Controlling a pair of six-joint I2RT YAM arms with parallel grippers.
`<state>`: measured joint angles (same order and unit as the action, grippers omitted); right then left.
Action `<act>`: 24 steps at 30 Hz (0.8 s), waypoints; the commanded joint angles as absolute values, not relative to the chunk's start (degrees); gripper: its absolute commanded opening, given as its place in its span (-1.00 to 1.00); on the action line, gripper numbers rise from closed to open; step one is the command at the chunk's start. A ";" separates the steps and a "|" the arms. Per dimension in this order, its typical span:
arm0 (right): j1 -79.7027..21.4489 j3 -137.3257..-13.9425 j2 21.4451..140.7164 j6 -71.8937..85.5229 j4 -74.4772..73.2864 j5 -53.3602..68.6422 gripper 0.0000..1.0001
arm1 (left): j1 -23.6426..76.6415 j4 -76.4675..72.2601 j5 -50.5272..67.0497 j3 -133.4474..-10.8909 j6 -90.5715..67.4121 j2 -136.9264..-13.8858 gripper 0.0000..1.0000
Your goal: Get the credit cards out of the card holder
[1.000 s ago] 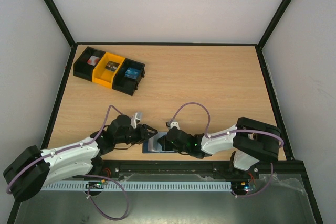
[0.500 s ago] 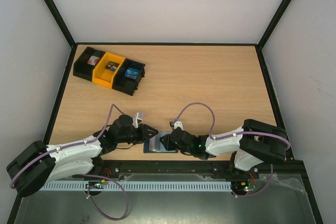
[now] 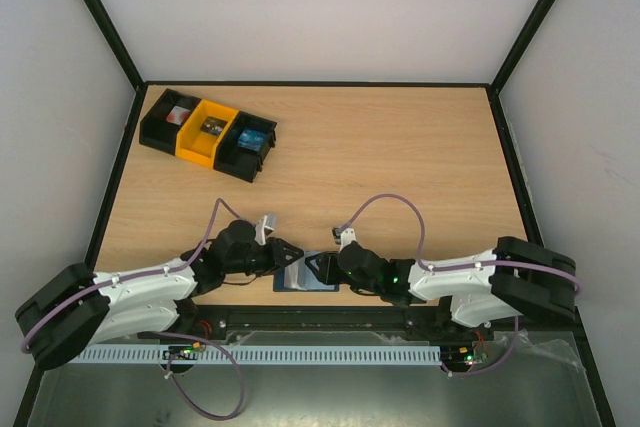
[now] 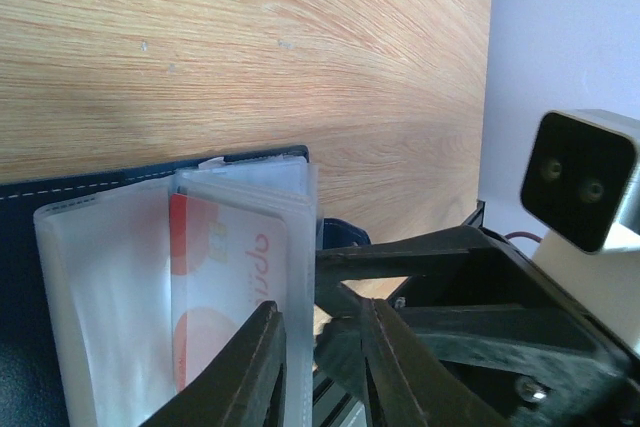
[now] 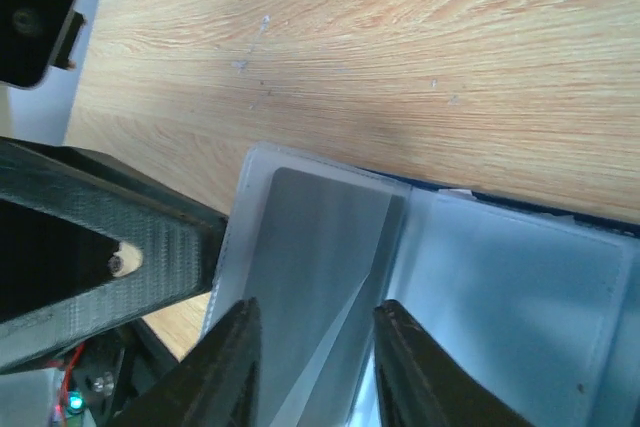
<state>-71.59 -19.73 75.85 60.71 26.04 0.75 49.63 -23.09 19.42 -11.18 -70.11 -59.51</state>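
Right gripper (image 3: 318, 269): jaws have parted over the last second. They were nearly together, and in the wrist view they now stand clearly apart, straddling a clear sleeve page (image 5: 320, 277). The elbow has swung out to the right while the wrist stayed at the holder.

Left gripper (image 3: 285, 255): the opposite trend, jaws drawn in. A narrow gap is left, with the outer edge of the sleeve stack (image 4: 295, 247) between the fingers. One finger lies against the plastic and a clear gap shows beside the other, so this is not a pinch yet, as far as I can see.

Reading: looks like a change of hold, right letting go and left coming in on the sleeves. Cards already lie in the bins, so the task is well under way.

Card holder (image 3: 300, 282): lies open on the table (image 3: 400, 167) at its near edge, between the two grippers.
- Dark blue cover with pale stitching, clear sleeves fanned up from it.
- White card (image 4: 225, 277) with orange-red print sits inside one sleeve.
- Grey panel (image 5: 310, 237) shows through the left-hand page; card or liner, cannot tell.
- Small blue tab (image 4: 340, 232) peeks past the sleeve edge.
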 commanded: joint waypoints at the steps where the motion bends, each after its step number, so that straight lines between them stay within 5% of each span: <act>1: -71.81 -16.73 72.07 61.26 25.88 0.07 -0.30 | 50.37 -25.47 19.25 -11.92 -70.14 -61.26 -0.54; 14: -71.81 -15.79 70.44 60.57 30.31 6.97 0.08 | 51.05 -26.02 18.38 -12.72 -70.05 -63.57 -0.55; 24: -71.81 -17.50 73.77 61.37 31.37 9.13 0.17 | 51.46 -25.97 18.01 -12.83 -70.31 -63.67 -0.53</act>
